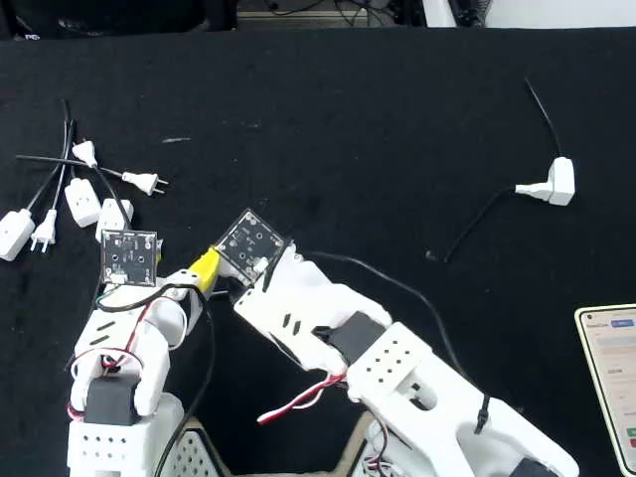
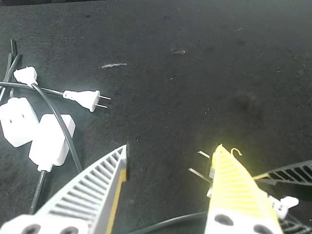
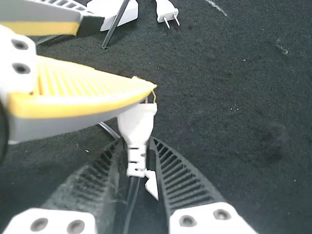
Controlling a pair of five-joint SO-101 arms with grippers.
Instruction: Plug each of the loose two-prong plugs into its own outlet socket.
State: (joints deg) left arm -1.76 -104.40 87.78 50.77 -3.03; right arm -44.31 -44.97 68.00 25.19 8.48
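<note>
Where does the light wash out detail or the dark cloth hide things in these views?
High view: the black cord nearly vanishes against the cloth, and the screen at the edge glows. Left wrist view: the white socket blocks look washed out, slots faint. Right wrist view: the gripped plug is bright, its ridges readable.

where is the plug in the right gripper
The white plug sits between the fingers of the right gripper in the right wrist view, front end hidden by a yellow finger of the left gripper.
</note>
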